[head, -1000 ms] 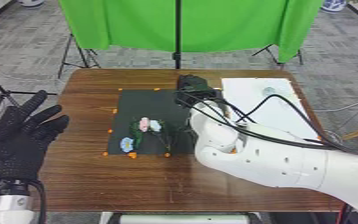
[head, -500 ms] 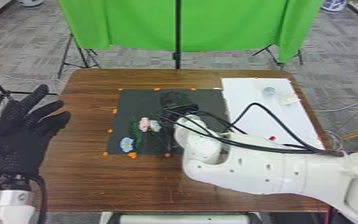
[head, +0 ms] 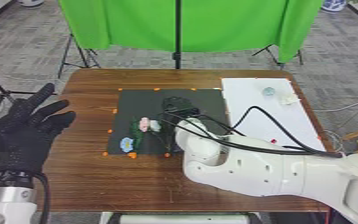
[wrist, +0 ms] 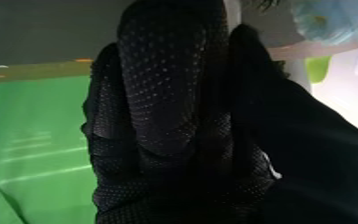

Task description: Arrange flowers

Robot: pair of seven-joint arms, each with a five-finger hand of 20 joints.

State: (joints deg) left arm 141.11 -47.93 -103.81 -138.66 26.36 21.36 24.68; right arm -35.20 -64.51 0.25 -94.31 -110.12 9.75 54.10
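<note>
Black glove fabric covers the left hand (head: 20, 137), which is raised beside the left edge of the brown wooden table (head: 78, 185), closed though its fingers stand apart, with nothing in its hold. The right hand (head: 178, 105) is over the black mat (head: 138, 106), beyond the flowers; how far it is open, or whether it has hold of anything, I cannot tell.

A pink flower (head: 143, 124) and a white flower (head: 155, 126) lie side by side on the mat, green stems running toward its near edge. The blue flower (head: 127, 144) lies nearer the robot, close to the mat's left corner (orange marks (head: 132, 155) dot the border there).

To the right of the mat is a white sheet (head: 255, 120). Near its far end sit a pale blue thing (head: 269, 91) and a whitish one (head: 289, 99), just beside each other (both too small to name surely), and a small red piece (head: 274, 141) lies nearer the robot.

In the right wrist view, pale blue petals (wrist: 334, 19) show near the right hand (wrist: 162, 155).
</note>
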